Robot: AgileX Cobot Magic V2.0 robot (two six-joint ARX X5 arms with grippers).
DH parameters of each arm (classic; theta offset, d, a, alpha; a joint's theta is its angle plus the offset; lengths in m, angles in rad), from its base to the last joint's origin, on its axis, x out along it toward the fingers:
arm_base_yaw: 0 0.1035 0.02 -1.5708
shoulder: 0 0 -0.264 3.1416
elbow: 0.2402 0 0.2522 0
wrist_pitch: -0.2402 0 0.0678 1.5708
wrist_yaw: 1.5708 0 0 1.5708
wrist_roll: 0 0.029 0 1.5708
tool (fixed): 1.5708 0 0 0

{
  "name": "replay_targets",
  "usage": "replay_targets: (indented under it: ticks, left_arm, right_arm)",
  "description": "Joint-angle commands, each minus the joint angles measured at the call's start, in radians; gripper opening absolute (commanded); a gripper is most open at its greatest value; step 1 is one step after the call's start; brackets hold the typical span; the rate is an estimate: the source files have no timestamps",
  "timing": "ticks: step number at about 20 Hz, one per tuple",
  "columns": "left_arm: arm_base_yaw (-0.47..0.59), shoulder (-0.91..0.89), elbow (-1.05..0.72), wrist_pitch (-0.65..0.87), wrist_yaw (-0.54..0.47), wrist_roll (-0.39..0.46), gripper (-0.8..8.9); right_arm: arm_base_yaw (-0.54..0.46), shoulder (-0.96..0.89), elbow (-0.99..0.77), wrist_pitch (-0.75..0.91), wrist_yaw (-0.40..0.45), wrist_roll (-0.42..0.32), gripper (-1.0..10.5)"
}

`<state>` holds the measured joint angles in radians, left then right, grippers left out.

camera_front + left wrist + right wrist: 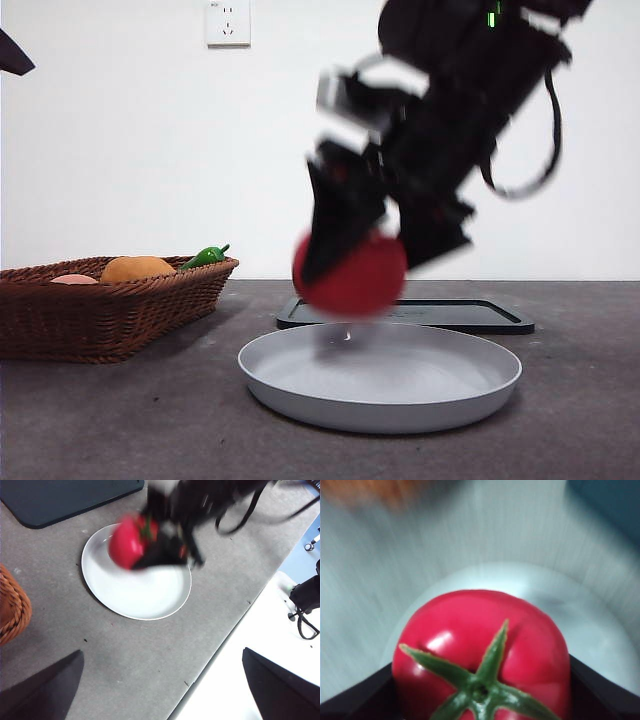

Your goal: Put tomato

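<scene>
Tomato: the tomato (352,275) is up in the air, clear of the table, hanging just above the far side of the plate (380,405)!
Right gripper: the right gripper (372,245) has it clamped, one black jaw on each flank, and the arm is a blur.
Stem: the green star faces the right wrist camera (482,690), so the stem end points up into the claw; it's round, no real long axis.
Plate: pale, shallow, nothing on it, with a dark tray (490,315) behind.
The step: my call — bring it over the middle, lower until it touches, then let go, or it rolls.
Left gripper: the left gripper (162,685) waits well apart, jaws spread wide, holding nothing.
Basket: the basket (100,315) sits off to the side.
</scene>
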<state>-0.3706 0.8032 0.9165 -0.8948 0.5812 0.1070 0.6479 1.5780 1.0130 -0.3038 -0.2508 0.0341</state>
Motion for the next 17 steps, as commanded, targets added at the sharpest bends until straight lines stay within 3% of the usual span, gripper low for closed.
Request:
replay_targets:
  ticks: [1,7,17]
  left_arm:
    - [-0.003,0.006,0.021,0.004,0.006,0.012,4.98]
    - [-0.003,0.006,0.021,0.0,0.006,0.012,4.98]
    - [-0.003,0.006,0.021,-0.011,0.006,0.008,4.98]
  right_arm:
    - [-0.014,-0.01,0.077,0.01,0.042,0.003,2.2]
    - [-0.143,0.042,0.228,0.029,0.095,-0.031,2.2]
    - [-0.281,0.41,0.475,0.037,0.092,-0.065,2.2]
